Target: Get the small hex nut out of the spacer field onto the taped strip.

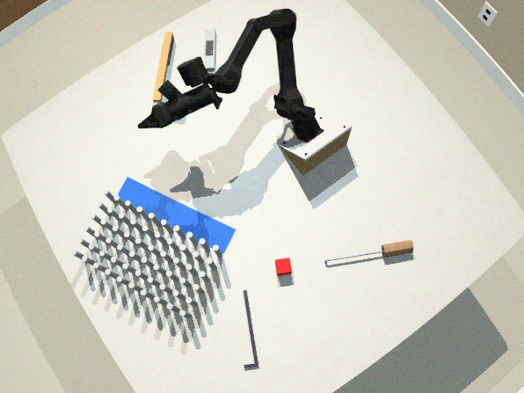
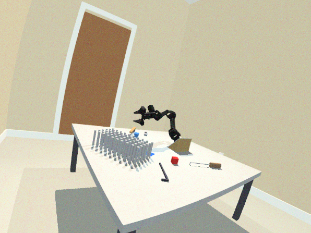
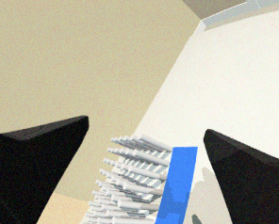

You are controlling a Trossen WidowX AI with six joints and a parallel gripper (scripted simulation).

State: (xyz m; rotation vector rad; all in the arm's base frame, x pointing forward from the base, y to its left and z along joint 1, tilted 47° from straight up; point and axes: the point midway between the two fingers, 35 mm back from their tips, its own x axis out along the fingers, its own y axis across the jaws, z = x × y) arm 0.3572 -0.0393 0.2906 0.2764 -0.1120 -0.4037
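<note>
My gripper [image 1: 147,123] [image 2: 135,117] [image 3: 147,128] is open and empty. It hangs high in the air over the table, back from the blue taped strip [image 1: 176,212] [image 2: 152,154] [image 3: 176,201]. The field of standing grey spacers [image 1: 149,272] [image 2: 122,145] [image 3: 125,195] stands upright just beyond the strip. The hex nut is hidden among the spacers. A dark L-shaped hook tool [image 1: 251,329] [image 2: 163,172] lies flat to the right of the field. A wire loop tool with a wooden handle [image 1: 397,248] [image 2: 215,164] lies further right.
A red cube [image 1: 283,265] [image 2: 174,160] lies between the two tools. A wooden stick [image 1: 163,65] [image 2: 132,129], a white block [image 1: 210,48] [image 2: 145,133] and a small blue cube [image 2: 136,134] lie at the far side. The arm's wedge base [image 1: 316,149] [image 2: 180,145] stands mid-table.
</note>
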